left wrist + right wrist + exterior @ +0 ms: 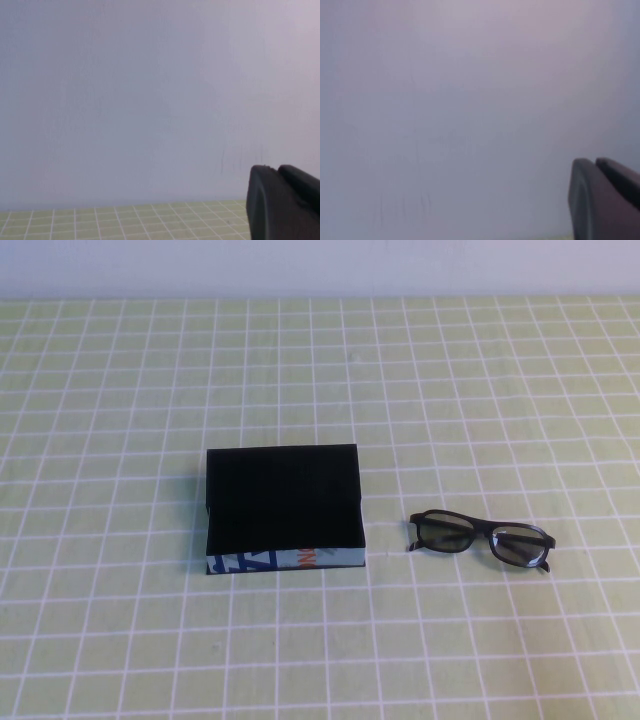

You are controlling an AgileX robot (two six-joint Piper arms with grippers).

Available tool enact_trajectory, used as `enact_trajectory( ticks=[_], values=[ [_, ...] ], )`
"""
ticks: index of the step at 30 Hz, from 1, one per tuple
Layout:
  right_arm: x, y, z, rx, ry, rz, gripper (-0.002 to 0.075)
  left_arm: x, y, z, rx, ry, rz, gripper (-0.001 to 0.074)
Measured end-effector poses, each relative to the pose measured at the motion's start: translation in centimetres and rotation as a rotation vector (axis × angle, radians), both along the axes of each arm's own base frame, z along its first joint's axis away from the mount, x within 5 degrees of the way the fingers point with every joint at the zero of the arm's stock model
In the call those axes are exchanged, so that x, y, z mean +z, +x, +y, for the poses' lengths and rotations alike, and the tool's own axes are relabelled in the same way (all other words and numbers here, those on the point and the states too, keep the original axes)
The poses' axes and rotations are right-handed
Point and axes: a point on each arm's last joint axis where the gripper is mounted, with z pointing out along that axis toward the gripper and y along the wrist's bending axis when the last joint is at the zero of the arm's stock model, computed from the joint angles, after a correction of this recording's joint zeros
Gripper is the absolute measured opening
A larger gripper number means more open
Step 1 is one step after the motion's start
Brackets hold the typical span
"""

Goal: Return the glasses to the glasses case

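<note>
The glasses case (283, 505) is a black box with a light-blue front edge bearing dark-blue and orange marks; it lies at the middle of the table in the high view. The glasses (480, 538), black-framed with greyish lenses, lie on the cloth just right of the case, apart from it. Neither arm shows in the high view. My left gripper (277, 168) shows in the left wrist view, its fingers together, facing a pale wall above the table's far edge. My right gripper (595, 161) shows in the right wrist view, fingers together, facing the same bare wall. Both hold nothing.
A yellow-green cloth with a white grid (120, 640) covers the whole table. A pale wall (320, 265) rises behind its far edge.
</note>
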Motion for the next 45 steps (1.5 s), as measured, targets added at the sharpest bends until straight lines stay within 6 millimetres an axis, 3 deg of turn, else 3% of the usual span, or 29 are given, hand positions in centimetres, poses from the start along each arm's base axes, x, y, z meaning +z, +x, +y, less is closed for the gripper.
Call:
enact_trajectory(
  ticks=[4,8,15,21,26,29,33,37,45],
  values=[
    [0.8,-0.4,-0.1,-0.010,-0.003,-0.094,-0.0018,0.1,0.0,0.0,-0.002,0.000,-0.009,-0.0004],
    [2.3,-1.5,-0.2,-0.031,-0.009,-0.301,-0.0018,0.5,-0.2,-0.1,-0.021,-0.035,-0.054,-0.0004],
    [5.8,-3.7,-0.1,0.074,0.115,-0.578,-0.0018,3.3,-2.0,-0.2,-0.132,-0.176,-0.360,-0.0004],
    [11.6,-6.2,0.0,0.127,0.174,-0.638,-0.0018,8.9,-3.6,0.5,-0.097,-0.182,-0.388,-0.0004],
    [15.4,-7.2,0.2,0.199,0.305,-0.413,-0.0018,13.8,-4.5,1.1,-0.047,-0.163,-0.331,-0.0004],
    [16.8,-5.5,0.8,0.211,0.281,-0.178,-0.0018,15.5,-2.8,1.1,0.004,-0.135,-0.137,-0.0004],
    [17.3,-0.4,1.0,0.204,0.272,0.153,-0.0018,15.5,1.2,0.7,0.078,-0.085,0.245,-0.0004],
    [16.0,4.7,0.7,0.154,0.203,0.375,-0.0018,14.2,5.1,-0.2,0.103,-0.047,0.491,-0.0004],
    [12.2,11.4,1.5,0.223,0.276,0.689,-0.0018,11.3,9.9,-1.5,0.101,-0.041,0.736,-0.0004]
  ],
)
